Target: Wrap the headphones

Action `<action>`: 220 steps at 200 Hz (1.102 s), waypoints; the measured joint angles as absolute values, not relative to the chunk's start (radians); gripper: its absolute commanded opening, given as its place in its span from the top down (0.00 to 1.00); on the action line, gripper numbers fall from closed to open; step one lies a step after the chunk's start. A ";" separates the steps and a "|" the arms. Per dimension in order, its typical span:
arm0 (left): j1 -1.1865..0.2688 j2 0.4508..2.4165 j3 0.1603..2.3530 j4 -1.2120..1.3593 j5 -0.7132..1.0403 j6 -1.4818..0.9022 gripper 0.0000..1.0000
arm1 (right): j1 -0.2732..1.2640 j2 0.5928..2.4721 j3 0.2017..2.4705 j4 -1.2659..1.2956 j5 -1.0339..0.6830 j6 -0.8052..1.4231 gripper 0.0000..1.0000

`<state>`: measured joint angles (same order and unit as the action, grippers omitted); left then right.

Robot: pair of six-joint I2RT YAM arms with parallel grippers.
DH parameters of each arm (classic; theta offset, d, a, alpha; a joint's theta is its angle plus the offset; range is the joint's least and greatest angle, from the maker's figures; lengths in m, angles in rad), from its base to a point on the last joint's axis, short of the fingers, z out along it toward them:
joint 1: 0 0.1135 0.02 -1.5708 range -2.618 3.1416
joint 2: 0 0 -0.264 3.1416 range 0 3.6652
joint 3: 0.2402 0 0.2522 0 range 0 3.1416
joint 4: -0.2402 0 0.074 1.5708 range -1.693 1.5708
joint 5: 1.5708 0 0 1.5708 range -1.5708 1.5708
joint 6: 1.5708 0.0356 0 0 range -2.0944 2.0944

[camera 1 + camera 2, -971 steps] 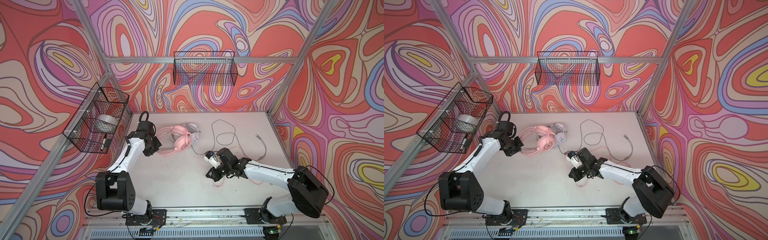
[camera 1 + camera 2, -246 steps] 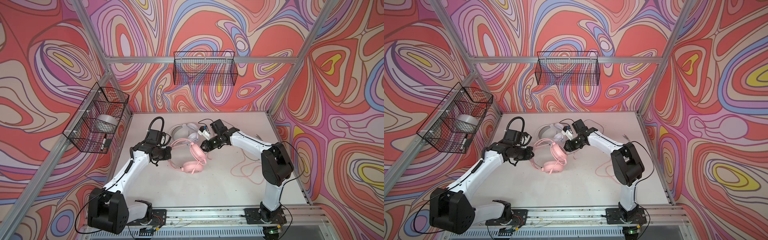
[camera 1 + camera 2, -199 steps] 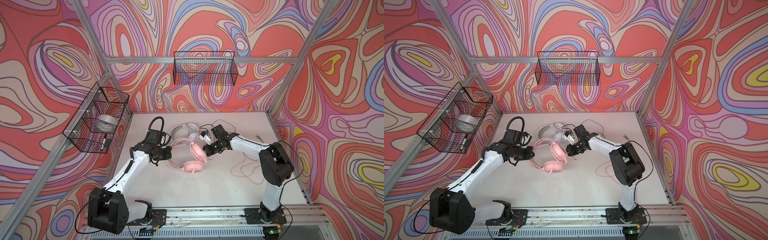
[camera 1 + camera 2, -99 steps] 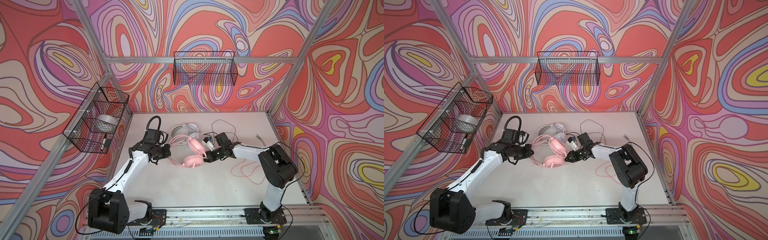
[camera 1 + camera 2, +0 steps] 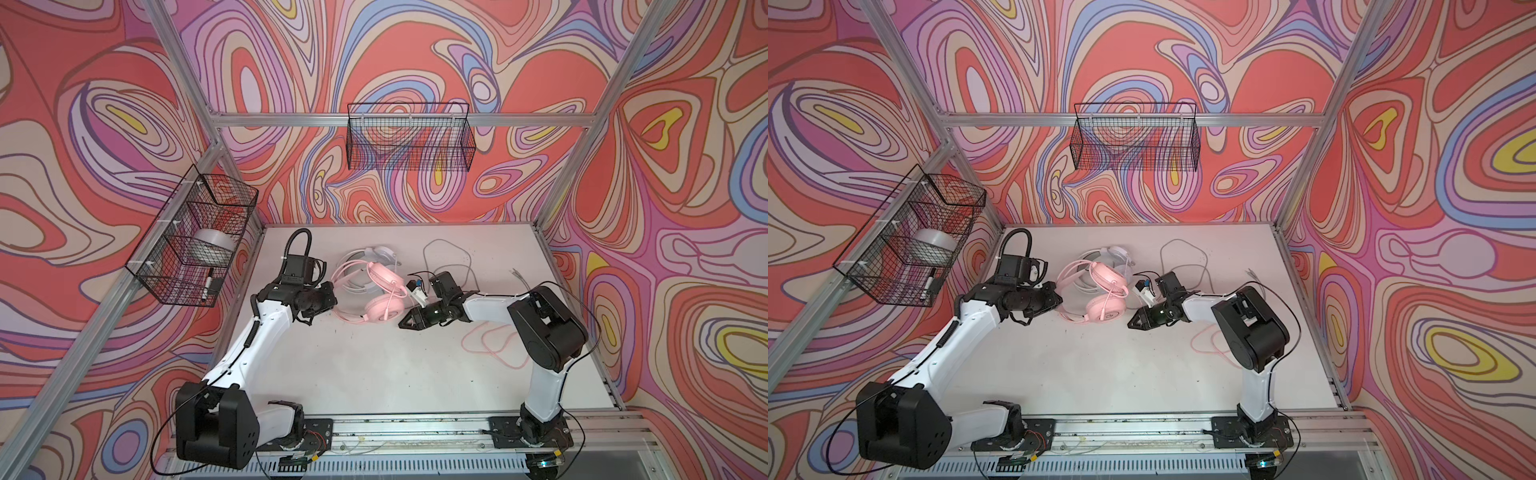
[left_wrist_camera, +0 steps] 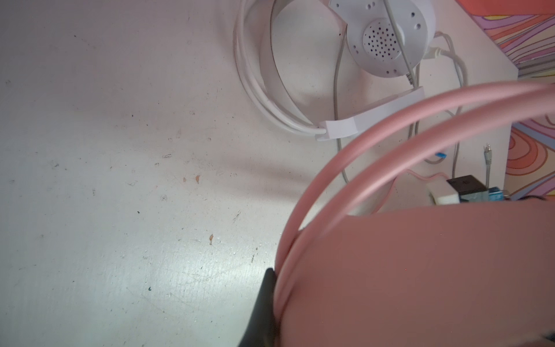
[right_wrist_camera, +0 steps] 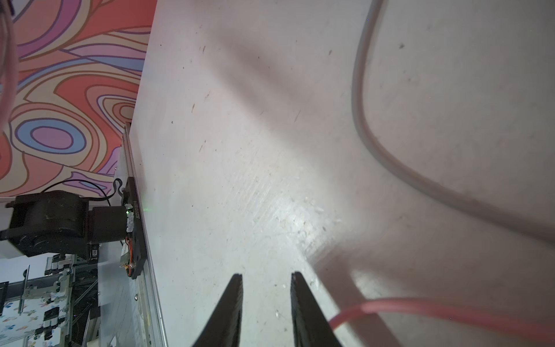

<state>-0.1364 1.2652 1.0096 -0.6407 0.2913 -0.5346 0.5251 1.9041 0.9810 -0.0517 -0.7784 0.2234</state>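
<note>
The pink headphones (image 5: 384, 291) (image 5: 1106, 297) stand tilted at mid-table, one earcup above the other. My left gripper (image 5: 332, 300) (image 5: 1059, 306) is shut on their headband (image 6: 390, 120); in the left wrist view only one black finger (image 6: 263, 300) shows beside the pink band. The white headphones (image 5: 374, 254) (image 6: 387, 39) lie flat just behind. My right gripper (image 5: 405, 323) (image 7: 266, 275) hovers low, right of the lower pink earcup, open with nothing between its fingers. The pink cable (image 5: 490, 345) (image 7: 435, 305) runs past one finger. The grey cable (image 5: 449, 249) (image 7: 369, 144) loops behind.
A wire basket (image 5: 191, 245) on the left wall holds a tape roll (image 5: 212, 245) and a marker. Another wire basket (image 5: 409, 141) hangs on the back wall. A metal rail (image 5: 415, 428) runs along the table's front edge.
My right gripper has drawn away from the pink earcup toward the front and its jaws have opened. The left gripper has shifted the pink headphones slightly toward the back.
</note>
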 measured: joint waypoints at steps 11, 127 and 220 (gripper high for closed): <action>-0.136 1.265 1.028 -0.642 0.290 -0.546 1.00 | 0.525 1.906 0.974 -0.052 -0.781 0.223 0.69; -0.104 1.291 1.121 -0.710 0.231 -0.625 1.00 | 0.525 1.905 0.930 -0.075 -0.814 0.179 0.66; -0.089 1.307 1.132 -0.707 0.223 -0.694 1.00 | 0.525 1.873 0.896 -0.115 -0.849 0.140 0.58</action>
<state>-0.0887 1.3071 1.1320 -0.7071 0.2230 -0.6937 0.5247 1.8732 0.8959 -0.1146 -0.8494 0.1398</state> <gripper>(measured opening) 0.082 0.423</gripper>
